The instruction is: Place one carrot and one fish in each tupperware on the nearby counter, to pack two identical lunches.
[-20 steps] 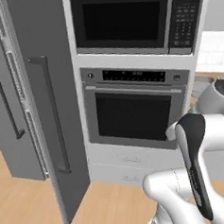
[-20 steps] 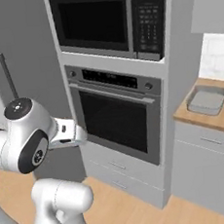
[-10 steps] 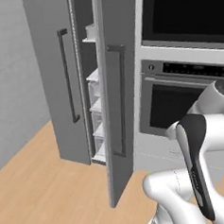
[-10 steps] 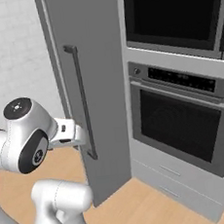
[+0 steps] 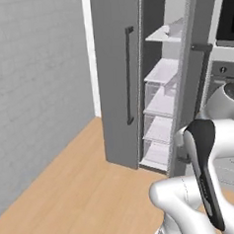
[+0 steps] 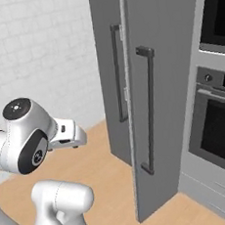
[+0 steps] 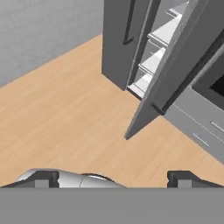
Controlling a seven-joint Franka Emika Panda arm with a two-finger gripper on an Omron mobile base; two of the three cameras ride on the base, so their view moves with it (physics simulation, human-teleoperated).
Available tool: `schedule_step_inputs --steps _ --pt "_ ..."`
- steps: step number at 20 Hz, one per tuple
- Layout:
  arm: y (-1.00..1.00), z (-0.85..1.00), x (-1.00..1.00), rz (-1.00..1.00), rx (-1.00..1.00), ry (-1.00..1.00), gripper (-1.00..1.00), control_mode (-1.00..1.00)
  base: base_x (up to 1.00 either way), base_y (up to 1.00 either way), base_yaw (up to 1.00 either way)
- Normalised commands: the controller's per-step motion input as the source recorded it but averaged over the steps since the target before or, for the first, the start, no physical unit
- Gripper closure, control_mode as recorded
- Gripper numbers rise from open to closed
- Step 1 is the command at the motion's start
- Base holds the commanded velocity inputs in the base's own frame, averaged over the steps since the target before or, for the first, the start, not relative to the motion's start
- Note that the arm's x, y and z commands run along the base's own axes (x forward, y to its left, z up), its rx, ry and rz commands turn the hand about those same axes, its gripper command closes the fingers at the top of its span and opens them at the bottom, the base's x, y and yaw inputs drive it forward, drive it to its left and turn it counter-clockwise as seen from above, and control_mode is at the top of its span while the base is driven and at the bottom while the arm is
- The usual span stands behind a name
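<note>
Overhead, end effector spread wide, empty, aimed down at smooth plank floor beside flat grey fridge door.

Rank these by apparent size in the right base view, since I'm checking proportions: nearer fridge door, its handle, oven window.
1. Nearer fridge door, largest.
2. Oven window, cut off by the frame edge, so uncertain.
3. Door handle, thinnest.

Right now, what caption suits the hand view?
Open jaws above plank floor, facing a fridge with its door ajar.
</note>
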Motion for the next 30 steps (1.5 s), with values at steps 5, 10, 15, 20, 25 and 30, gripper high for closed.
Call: schedule_step_inputs --steps 5,10,15,20,25,30 --pt "0.0 0.0 0.0 0.0 0.0 0.0 -1.0 1.0 0.78 1.0 -0.01" --pt "0.0 0.0 0.0 0.0 0.0 0.0 -1.0 1.0 0.63 0.88 -0.62" --pt "0.0 0.0 0.0 0.0 0.0 0.0 -1.0 1.0 0.59 0.56 -0.84" --pt "0.0 0.0 0.0 0.0 0.0 0.0 -1.0 1.0 0.78 0.83 -0.66" --pt "0.0 0.0 0.0 0.0 0.0 0.0 -1.0 1.0 0.71 0.5 -0.31" --pt "0.0 0.0 0.0 0.0 0.0 0.0 -1.0 1.0 0.39 -0.08 -0.14"
